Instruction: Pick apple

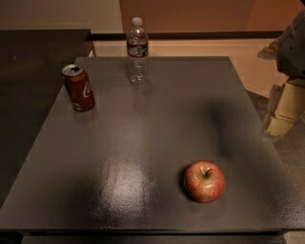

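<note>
dark table [143,119] — apple [204,181] front-right | end effector [279,125] beyond right edge | tan wall [190,14]

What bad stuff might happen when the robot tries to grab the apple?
1. The apple is round and glossy, so it might roll or slip when touched, and it sits near the front edge of the table.
2. The gripper hangs off to the right, beyond the table's side, so it might arrive off-centre and nudge the apple away.
</note>
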Motion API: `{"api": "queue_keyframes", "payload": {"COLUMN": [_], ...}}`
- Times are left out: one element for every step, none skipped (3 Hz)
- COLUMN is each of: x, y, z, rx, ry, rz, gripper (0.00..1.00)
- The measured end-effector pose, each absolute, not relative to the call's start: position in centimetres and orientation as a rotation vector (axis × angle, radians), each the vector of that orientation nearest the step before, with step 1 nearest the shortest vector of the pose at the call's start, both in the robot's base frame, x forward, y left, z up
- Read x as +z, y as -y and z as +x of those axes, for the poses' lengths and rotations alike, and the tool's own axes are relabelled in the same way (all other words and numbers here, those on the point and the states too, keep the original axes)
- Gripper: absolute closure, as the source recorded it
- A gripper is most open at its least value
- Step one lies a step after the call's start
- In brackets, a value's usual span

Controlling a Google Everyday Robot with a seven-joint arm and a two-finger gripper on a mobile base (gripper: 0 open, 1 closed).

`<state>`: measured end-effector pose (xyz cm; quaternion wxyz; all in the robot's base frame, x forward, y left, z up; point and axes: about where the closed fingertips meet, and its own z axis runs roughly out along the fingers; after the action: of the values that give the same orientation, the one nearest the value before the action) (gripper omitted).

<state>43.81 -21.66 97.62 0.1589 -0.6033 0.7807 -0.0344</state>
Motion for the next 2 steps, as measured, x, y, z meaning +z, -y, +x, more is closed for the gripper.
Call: {"api": "queue_keyframes", "payload": {"x": [97.7,97.0], "y": [21.6,20.5], "z": [43.8,42.8], "rx": [-0.107,-0.071], "ry": [-2.227,-2.174], "rz": [-1.724,-1.782], "gripper": [0.00,0.00]}}
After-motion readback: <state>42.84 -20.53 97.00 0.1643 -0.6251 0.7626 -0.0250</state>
